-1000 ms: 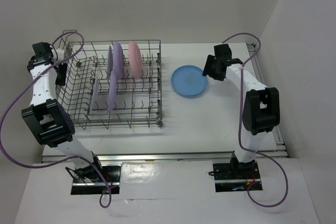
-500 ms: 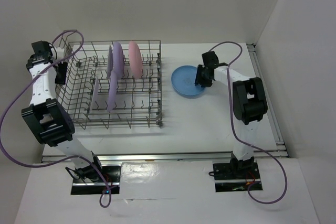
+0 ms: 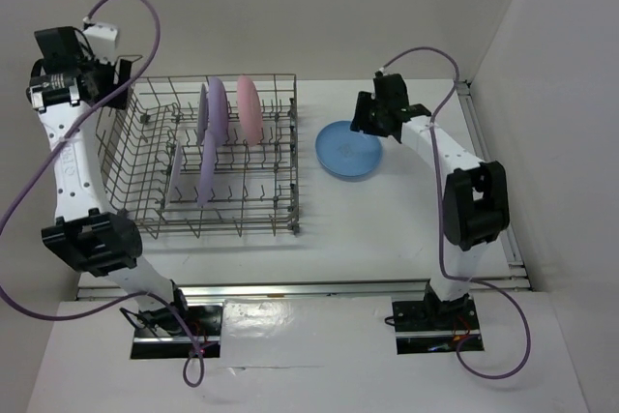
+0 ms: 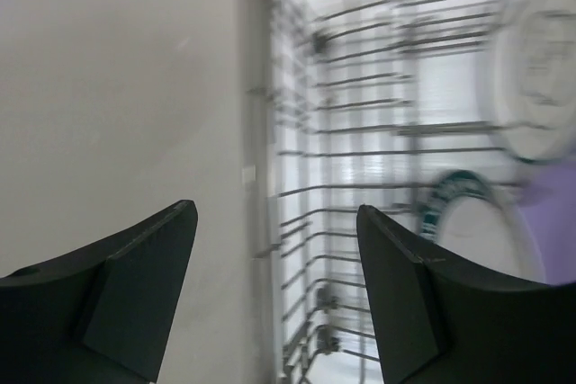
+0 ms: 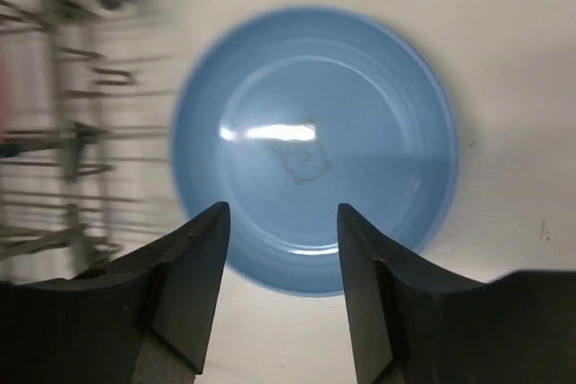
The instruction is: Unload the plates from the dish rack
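The grey wire dish rack (image 3: pixel 155 215) stands at the left of the table. In it stand on edge two lavender plates (image 3: pixel 217 108), a pink plate (image 3: pixel 249 108) and two white plates (image 3: pixel 177 176); the left wrist view shows a white plate with a teal rim (image 4: pixel 468 218). A blue plate (image 3: pixel 343 154) lies flat on the table right of the rack, also in the right wrist view (image 5: pixel 315 146). My right gripper (image 3: pixel 366 121) hangs open and empty above its far edge. My left gripper (image 3: pixel 92 94) is open and empty, raised over the rack's far left corner.
White walls close in the table at the back and both sides. Purple cables loop from both arms. The table's metal front rail (image 3: pixel 300 287) runs along the near edge. The rack's tall wire side (image 4: pixel 270 177) is close in front of the left gripper.
The left arm has risen and swung back over the rack's far left corner. The right gripper moved left over the blue plate, then lifted toward the plate's far edge.
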You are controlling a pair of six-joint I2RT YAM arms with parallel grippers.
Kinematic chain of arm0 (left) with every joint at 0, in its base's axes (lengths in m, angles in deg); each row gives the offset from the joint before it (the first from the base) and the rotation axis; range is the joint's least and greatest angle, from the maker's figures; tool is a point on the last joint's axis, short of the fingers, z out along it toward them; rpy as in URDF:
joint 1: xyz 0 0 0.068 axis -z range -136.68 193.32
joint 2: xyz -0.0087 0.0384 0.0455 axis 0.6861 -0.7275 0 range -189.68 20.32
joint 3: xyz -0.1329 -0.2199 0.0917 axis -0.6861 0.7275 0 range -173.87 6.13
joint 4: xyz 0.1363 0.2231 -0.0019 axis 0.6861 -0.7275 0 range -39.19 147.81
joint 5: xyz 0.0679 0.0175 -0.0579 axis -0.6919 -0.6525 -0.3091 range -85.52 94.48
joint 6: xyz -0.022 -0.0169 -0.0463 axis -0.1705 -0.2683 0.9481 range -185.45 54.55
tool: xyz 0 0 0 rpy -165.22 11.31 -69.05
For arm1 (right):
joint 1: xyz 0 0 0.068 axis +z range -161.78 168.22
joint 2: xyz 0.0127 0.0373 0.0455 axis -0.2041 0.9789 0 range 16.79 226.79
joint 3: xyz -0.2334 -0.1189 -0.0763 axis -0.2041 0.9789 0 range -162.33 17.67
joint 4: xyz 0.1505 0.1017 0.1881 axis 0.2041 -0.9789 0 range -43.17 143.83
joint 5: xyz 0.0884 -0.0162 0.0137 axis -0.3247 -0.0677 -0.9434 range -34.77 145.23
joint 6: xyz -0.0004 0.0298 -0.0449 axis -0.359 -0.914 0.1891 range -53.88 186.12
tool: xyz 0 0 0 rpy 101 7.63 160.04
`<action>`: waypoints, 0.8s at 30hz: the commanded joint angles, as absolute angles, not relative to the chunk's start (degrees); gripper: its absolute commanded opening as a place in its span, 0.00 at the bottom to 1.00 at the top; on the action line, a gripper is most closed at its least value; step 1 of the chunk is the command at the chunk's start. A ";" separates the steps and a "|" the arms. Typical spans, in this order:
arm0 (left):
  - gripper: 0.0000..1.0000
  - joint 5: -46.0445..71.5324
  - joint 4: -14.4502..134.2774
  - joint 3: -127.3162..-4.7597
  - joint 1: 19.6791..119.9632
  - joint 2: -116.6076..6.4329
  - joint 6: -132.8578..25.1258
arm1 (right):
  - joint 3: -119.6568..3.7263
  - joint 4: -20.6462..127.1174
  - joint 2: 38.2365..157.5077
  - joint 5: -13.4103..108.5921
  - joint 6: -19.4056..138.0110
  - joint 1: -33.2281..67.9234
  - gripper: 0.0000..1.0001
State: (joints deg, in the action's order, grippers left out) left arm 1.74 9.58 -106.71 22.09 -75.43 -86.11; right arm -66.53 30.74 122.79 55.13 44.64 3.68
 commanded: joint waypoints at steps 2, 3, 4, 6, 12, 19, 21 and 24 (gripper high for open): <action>0.87 18.52 -4.83 -112.52 33.00 -71.61 -88.29 | -68.56 34.58 115.06 52.96 44.94 6.15 0.60; 0.87 20.63 -7.21 -112.52 34.95 -71.61 -88.30 | -68.55 34.58 115.05 51.64 44.94 6.67 0.62; 0.87 24.57 -10.88 -111.39 36.45 -71.61 -88.30 | -68.55 34.58 115.05 50.50 44.33 6.68 0.63; 0.86 30.72 -13.89 -108.85 38.39 -72.14 -87.07 | -67.86 34.58 113.83 47.34 43.71 8.42 0.67; 0.77 27.97 -14.27 -101.38 42.34 -73.81 -84.96 | -65.13 42.04 112.42 43.20 43.62 14.05 0.70; 0.67 23.64 -10.23 -93.02 48.67 -71.36 -81.45 | -61.87 46.54 114.52 38.18 38.00 17.39 0.70; 0.62 21.81 -8.55 -90.04 49.82 -71.35 -80.39 | -61.87 46.54 116.10 38.18 37.47 17.92 0.70; 0.55 17.50 -7.41 -88.71 49.83 -72.49 -78.20 | -61.87 46.01 116.90 38.18 37.46 17.93 0.70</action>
